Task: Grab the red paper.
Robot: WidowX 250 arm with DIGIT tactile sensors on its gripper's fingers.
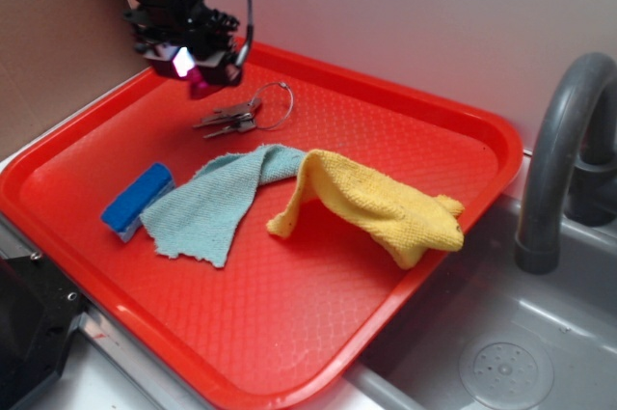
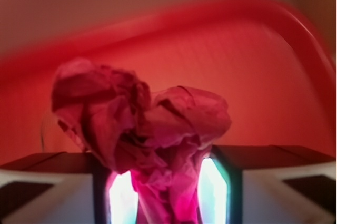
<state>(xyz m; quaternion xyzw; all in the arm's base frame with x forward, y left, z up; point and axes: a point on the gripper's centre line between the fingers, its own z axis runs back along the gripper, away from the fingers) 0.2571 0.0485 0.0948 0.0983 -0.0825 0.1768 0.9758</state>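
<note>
The red paper (image 2: 142,124), a dark crimson crumpled wad, fills the middle of the wrist view and sits pinched between the two glowing fingers (image 2: 213,192). My gripper (image 2: 167,192) is shut on it. In the exterior view the gripper (image 1: 201,70) hangs above the far left corner of the red tray (image 1: 415,111), with a bit of the paper (image 1: 202,88) showing under the fingers, lifted off the tray floor.
A key bunch (image 1: 239,114) lies just right of the gripper. A teal cloth (image 1: 217,200), a yellow cloth (image 1: 381,205) and a blue sponge (image 1: 138,200) lie mid-tray. A grey sink faucet (image 1: 559,150) stands at the right.
</note>
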